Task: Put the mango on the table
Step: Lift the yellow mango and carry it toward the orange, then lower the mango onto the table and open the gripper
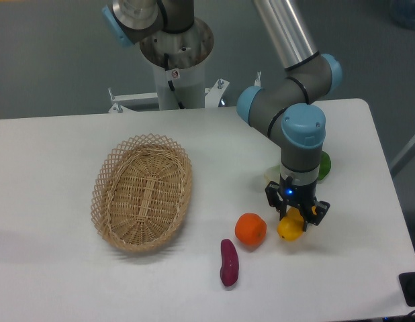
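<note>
A: Where is the mango (290,229)?

B: It is under the tool (297,216), at about four o'clock on the surface (53,268). The orange (250,229) sits just beside it, at its nine o'clock.

A: Does the tool have it?

B: The two fingers sit close on each side of the mango. I think they hold it, but they hide the spot where they touch. The mango looks like it is down on the surface, or almost.

A: What should the arm do now?

B: I think it should open the fingers slowly and only a little, so the mango does not roll into the orange. Then go straight up.

A: And the basket (143,192)?

B: It is far off at nine o'clock. The purple vegetable (229,262) lies at six o'clock of the orange.
</note>
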